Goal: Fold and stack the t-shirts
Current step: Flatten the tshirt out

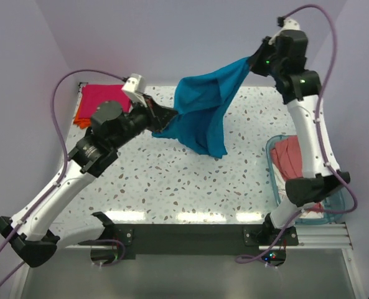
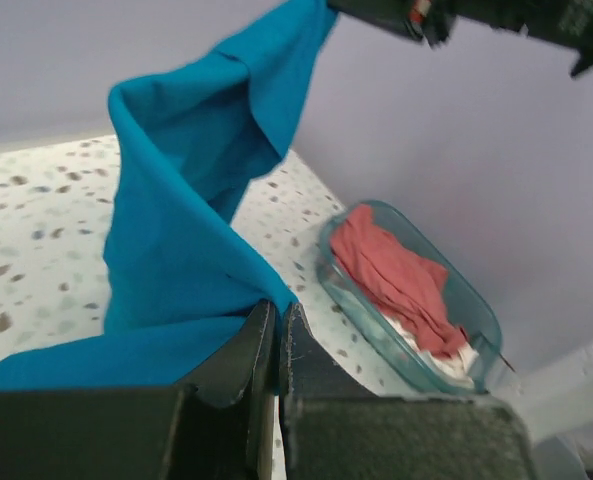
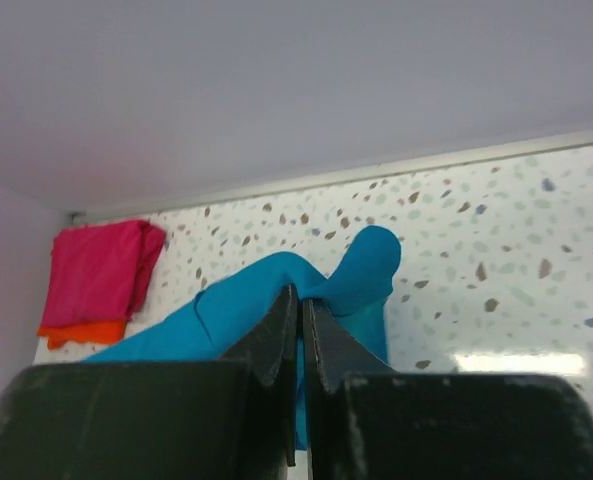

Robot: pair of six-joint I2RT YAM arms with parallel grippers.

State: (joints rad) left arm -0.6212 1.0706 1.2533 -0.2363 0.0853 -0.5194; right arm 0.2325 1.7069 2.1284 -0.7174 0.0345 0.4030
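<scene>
Teal t-shirt (image 1: pixel 203 115) was pinched by left gripper (image 1: pixel 172 116) and right gripper (image 1: pixel 255 61) | level, taut spread was judged needed before lay-down

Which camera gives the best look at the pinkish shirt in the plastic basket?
The left wrist view: the salmon shirt lies unobstructed in the basket. From the top view the right arm covers part of it; the right wrist view misses it.
</scene>
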